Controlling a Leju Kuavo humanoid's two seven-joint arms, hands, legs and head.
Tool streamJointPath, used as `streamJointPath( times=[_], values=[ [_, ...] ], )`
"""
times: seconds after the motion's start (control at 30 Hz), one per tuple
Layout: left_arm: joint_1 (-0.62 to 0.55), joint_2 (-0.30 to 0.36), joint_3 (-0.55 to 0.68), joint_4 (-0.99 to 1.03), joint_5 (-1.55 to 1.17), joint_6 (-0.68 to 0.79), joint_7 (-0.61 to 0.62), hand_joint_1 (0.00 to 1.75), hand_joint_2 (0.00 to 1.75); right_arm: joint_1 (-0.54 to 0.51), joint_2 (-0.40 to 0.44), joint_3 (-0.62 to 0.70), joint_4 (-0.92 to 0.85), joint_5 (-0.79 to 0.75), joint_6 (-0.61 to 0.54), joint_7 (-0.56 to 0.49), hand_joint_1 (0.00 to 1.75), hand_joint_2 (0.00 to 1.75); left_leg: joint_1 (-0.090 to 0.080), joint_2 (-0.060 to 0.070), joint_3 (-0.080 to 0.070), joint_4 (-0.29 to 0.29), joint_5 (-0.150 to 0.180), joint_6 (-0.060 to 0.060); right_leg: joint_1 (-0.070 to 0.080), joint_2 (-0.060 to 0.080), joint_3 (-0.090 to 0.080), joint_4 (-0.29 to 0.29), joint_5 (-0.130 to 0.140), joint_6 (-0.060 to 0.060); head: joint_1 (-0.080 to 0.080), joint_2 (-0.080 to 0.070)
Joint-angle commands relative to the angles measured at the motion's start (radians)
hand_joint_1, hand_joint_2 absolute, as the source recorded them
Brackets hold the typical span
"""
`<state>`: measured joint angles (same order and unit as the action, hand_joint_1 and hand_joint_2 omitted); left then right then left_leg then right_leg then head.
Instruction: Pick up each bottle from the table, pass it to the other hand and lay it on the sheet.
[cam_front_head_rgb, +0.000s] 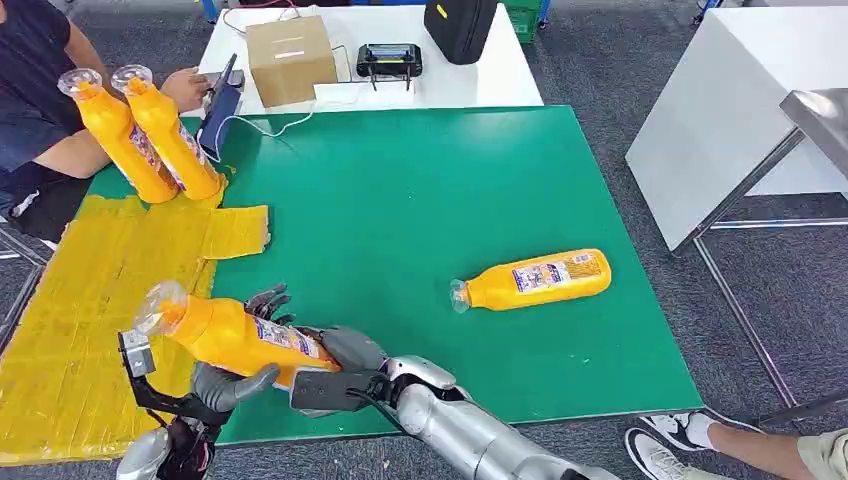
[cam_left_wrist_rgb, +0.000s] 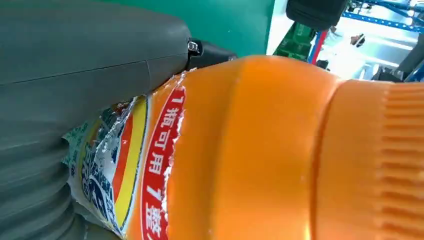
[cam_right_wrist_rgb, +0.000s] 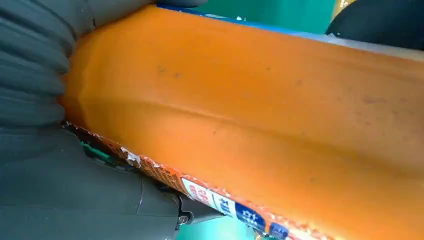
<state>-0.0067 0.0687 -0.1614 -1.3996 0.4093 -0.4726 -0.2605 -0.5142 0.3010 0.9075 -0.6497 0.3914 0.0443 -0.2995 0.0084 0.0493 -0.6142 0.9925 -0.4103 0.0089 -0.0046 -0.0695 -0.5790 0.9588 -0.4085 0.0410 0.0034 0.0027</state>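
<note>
Nearest, the orange bottle (cam_front_head_rgb: 235, 338) hangs over the worktop's (cam_front_head_rgb: 420, 220) near edge beside the yellow sheet (cam_front_head_rgb: 80, 300), the left hand (cam_front_head_rgb: 215, 385) and right hand (cam_front_head_rgb: 330, 365) both wrapped round its body. Its smooth, rigid plastic looks slippery and its label is peeling, so mid-body holds seem safest. Farther off, another bottle (cam_front_head_rgb: 535, 280) lies on the green; two bottles (cam_front_head_rgb: 145, 135) stand at the sheet's far end.

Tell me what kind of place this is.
Likely a robotics lab or data-collection room: a green work table on grey carpet, a side table with a cardboard box and cabled electronics, and a seated person alongside.
</note>
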Motion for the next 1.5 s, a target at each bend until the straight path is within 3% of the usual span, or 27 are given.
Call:
streamJointPath(
  times=[0.03, 0.33, 0.53, 0.57, 0.6, 0.73, 0.8, 0.93, 1.07, 1.1, 1.13, 1.3, 1.4, 1.5],
  values=[
    [-0.068, -0.02, -0.02, 0.008, -0.014, 0.009, -0.003, 1.75, 1.75, -0.004, -0.001, 0.098, 0.073, 0.012, 0.015, 0.005, 1.75, 1.75, 0.001, -0.006, 0.003, -0.001, -0.001, 0.0, 0.0, 0.0, 0.004, -0.001, -0.002, -0.001, 0.0, 0.0],
    [-0.066, -0.03, 0.007, -0.039, -0.126, 0.059, -0.072, 1.75, 1.75, -0.027, -0.038, 0.051, 0.03, -0.014, -0.009, 0.01, 1.75, 1.75, 0.001, -0.009, 0.004, 0.0, -0.001, 0.0, -0.001, 0.001, 0.005, 0.001, -0.003, -0.001, 0.0, 0.0],
    [-0.071, -0.029, 0.094, -0.1, -0.302, 0.164, -0.122, 1.75, 1.75, -0.045, -0.143, -0.075, -0.136, -0.02, -0.065, 0.024, 1.75, 1.75, 0.001, -0.01, 0.002, 0.001, -0.001, 0.0, -0.001, 0.0, 0.004, 0.001, -0.003, -0.001, 0.0, 0.0],
    [-0.068, -0.032, 0.106, -0.105, -0.347, 0.184, -0.138, 1.75, 1.75, -0.044, -0.16, -0.103, -0.175, -0.007, -0.077, 0.029, 0.14, 1.75, 0.001, -0.006, 0.0, 0.0, 0.0, 0.0, 0.0, 0.0, 0.002, 0.0, -0.001, 0.0, 0.0, 0.0],
    [-0.067, -0.034, 0.116, -0.107, -0.403, 0.208, -0.149, 1.75, 1.75, -0.047, -0.183, -0.141, -0.218, -0.007, -0.062, 0.047, 0.0, 1.75, 0.0, -0.009, 0.002, 0.002, -0.001, 0.0, -0.001, 0.001, 0.004, 0.002, -0.002, -0.001, 0.0, 0.0],
    [-0.07, -0.026, 0.141, -0.093, -0.505, 0.251, -0.165, 1.75, 1.75, -0.02, -0.243, -0.256, -0.36, 0.008, -0.059, 0.034, 0.0, 1.75, 0.0, -0.005, 0.0, 0.0, 0.0, 0.0, 0.0, 0.0, 0.002, 0.0, 0.0, 0.0, -0.001, 0.0],
    [-0.097, -0.007, 0.137, -0.073, -0.742, 0.411, -0.173, 1.75, 1.75, 0.013, -0.287, -0.31, -0.458, 0.024, -0.07, 0.026, 0.0, 1.75, 0.0, -0.008, 0.001, 0.0, 0.0, 0.0, -0.001, -0.002, 0.003, 0.0, -0.001, 0.0, 0.0, 0.0],
    [-0.136, 0.014, 0.135, -0.02, -0.838, 0.43, -0.136, 1.75, 1.75, 0.021, -0.317, -0.354, -0.501, 0.035, -0.05, 0.028, 0.0, 1.75, 0.0, -0.011, 0.003, 0.001, -0.001, 0.0, -0.001, -0.002, 0.006, 0.001, -0.003, 0.0, 0.0, 0.0],
    [-0.184, 0.076, 0.132, 0.135, -1.333, 0.746, -0.049, 1.75, 1.75, 0.001, -0.409, -0.434, -0.557, 0.043, -0.036, 0.011, 0.0, 1.75, -0.001, -0.008, 0.002, 0.0, 0.0, 0.0, -0.001, -0.002, 0.005, 0.0, -0.001, 0.0, 0.0, 0.0],
    [-0.185, 0.076, 0.143, 0.151, -1.34, 0.749, -0.057, 1.75, 1.75, 0.001, -0.42, -0.447, -0.564, 0.044, -0.024, 0.006, 0.0, 1.75, -0.001, -0.007, 0.001, 0.0, 0.001, 0.0, -0.002, -0.002, 0.003, 0.0, 0.0, 0.0, 0.0, 0.0],
    [-0.178, 0.107, 0.126, 0.18, -1.524, 0.812, 0.02, 1.75, 1.75, -0.012, -0.443, -0.458, -0.567, 0.05, -0.02, 0.004, 0.0, 1.75, -0.001, -0.01, 0.003, 0.0, 0.001, 0.0, -0.002, -0.002, 0.005, 0.001, -0.001, 0.0, 0.0, 0.0],
    [-0.19, 0.155, 0.145, 0.373, -1.708, 0.843, 0.078, 1.75, 1.75, -0.107, -0.549, -0.471, -0.521, 0.053, 0.096, 0.028, 0.0, 1.75, -0.002, -0.006, 0.005, 0.0, 0.0, 0.0, -0.003, 0.002, 0.006, 0.001, -0.001, 0.0, 0.0, 0.0],
    [-0.194, 0.155, 0.146, 0.382, -1.706, 0.85, 0.074, 1.75, 1.75, -0.112, -0.551, -0.474, -0.513, 0.049, 0.101, 0.025, 0.0, 1.75, -0.002, -0.005, 0.004, 0.0, -0.001, 0.0, -0.003, 0.003, 0.005, 0.001, -0.001, 0.0, 0.0, 0.0],
    [-0.193, 0.181, 0.15, 0.436, -1.767, 0.84, 0.112, 1.75, 1.75, -0.197, -0.627, -0.395, -0.461, 0.051, 0.187, 0.05, 0.0, 1.75, -0.001, -0.005, 0.004, 0.0, -0.001, 0.0, -0.002, 0.004, 0.006, 0.001, -0.001, 0.0, 0.0, 0.0]
  ],
)
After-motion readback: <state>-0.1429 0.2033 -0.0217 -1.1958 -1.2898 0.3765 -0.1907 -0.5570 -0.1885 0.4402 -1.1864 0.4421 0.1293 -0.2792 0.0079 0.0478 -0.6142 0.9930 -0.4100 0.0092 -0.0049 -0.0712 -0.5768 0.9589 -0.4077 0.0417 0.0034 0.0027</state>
